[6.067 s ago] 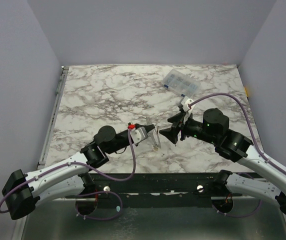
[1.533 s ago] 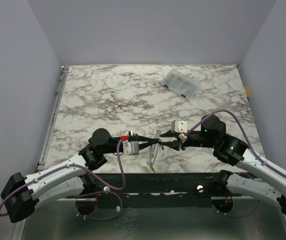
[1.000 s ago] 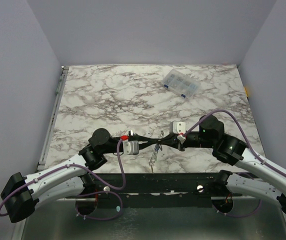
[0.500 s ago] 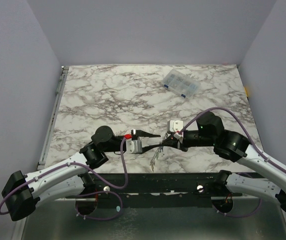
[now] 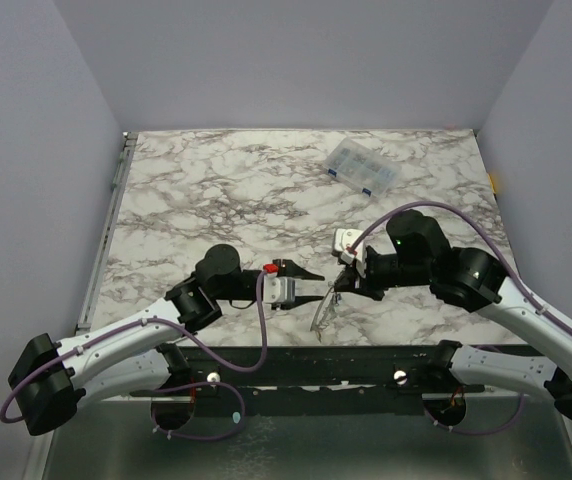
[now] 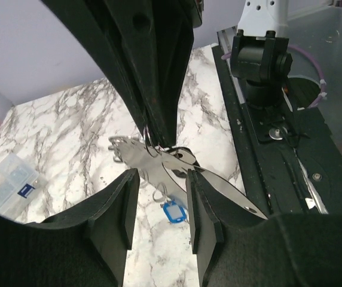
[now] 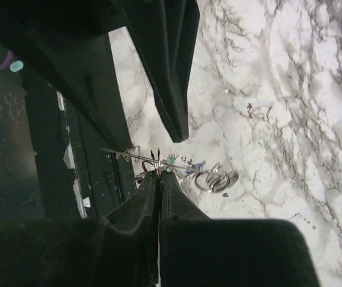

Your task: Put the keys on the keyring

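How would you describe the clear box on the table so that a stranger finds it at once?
Start at the marble table. On its far part, right of centre, lies a flat plastic box, askew to the edges. It alone is see-through, divided into small compartments, with a blue label.

- The top camera sits high above and behind the left arm (image 5: 116,345) and right arm (image 5: 526,305), tilted down over the whole bench (image 5: 216,190), far enough to show both arms and the walls (image 5: 296,60).
- The left wrist camera rides close behind the left claw (image 6: 159,179), looking along its fingers (image 6: 117,209) across the bench towards the right arm's base (image 6: 260,66).
- The right wrist camera looks down past the right claw (image 7: 159,176), very near, towards the bench's near edge.
- All three share the keyring (image 5: 321,308) between the claws.
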You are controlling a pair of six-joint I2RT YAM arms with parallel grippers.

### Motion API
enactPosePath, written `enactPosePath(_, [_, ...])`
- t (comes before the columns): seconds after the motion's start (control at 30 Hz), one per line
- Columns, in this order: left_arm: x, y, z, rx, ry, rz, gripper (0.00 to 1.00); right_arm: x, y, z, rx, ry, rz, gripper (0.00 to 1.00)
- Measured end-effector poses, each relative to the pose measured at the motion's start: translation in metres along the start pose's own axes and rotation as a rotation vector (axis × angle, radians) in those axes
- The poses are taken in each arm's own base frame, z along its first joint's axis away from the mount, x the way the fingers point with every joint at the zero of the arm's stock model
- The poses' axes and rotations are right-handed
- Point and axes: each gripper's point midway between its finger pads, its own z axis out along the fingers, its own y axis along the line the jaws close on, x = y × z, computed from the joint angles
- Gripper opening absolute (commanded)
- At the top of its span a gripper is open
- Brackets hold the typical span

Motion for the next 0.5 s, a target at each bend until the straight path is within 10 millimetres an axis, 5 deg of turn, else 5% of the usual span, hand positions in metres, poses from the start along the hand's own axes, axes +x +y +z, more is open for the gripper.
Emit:
enactPosePath(0.17, [-0.009,0.002,0.000,-0.004,-0.016,0.001,0.56,0.008,-0.005,0.007,0.012,0.095,0.090,0.01])
enactPosePath(0.5, [-0.009,0.022,-0.009,-0.122,0.069,-0.058,0.57,0.029,-0.017,-0.002,0.149,0.220,0.277,0.01])
